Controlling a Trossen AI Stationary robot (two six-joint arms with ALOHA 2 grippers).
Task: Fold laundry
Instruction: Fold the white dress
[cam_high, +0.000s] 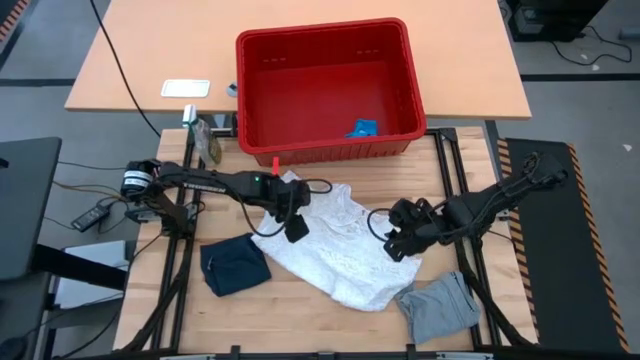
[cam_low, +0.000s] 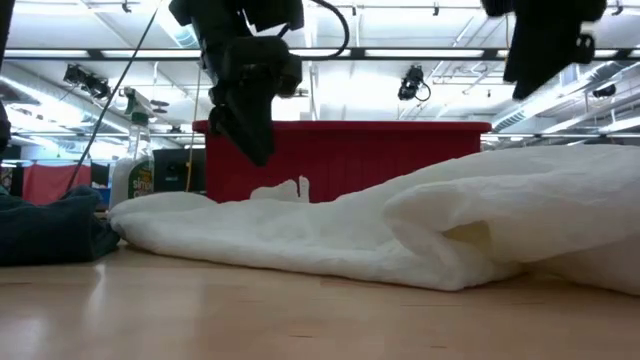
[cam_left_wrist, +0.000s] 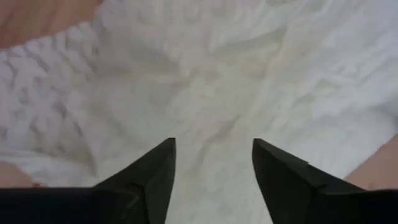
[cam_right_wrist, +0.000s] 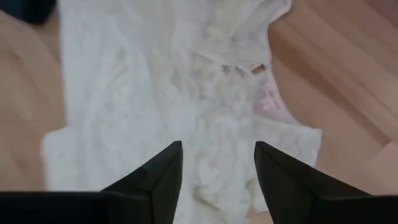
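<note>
Three cloth pieces lie on the wooden table (cam_high: 300, 300), one of each colour. The white top (cam_high: 335, 250) is spread crinkled across the middle, reaching from just below the red basket (cam_high: 330, 85) down toward the front edge. The navy piece (cam_high: 233, 265) sits folded just left of it, close to its edge. The grey piece (cam_high: 440, 305) lies folded at the white top's lower right corner, near the table's front right.

Two arms work over the white top. The left gripper (cam_high: 297, 228) hangs above its left edge, fingers apart with only cloth showing between them in its wrist view, holding nothing. The right gripper (cam_high: 397, 243) hangs above the top's right edge, its fingers likewise spread and empty. In the low view the left gripper (cam_low: 250, 135) hangs clear above the cloth.

One red basket stands behind the table's work area, with one small blue item (cam_high: 362, 127) in its front right corner. To its left are one white flat object (cam_high: 186, 88) on the tan desk and one spray bottle (cam_low: 135, 165).
</note>
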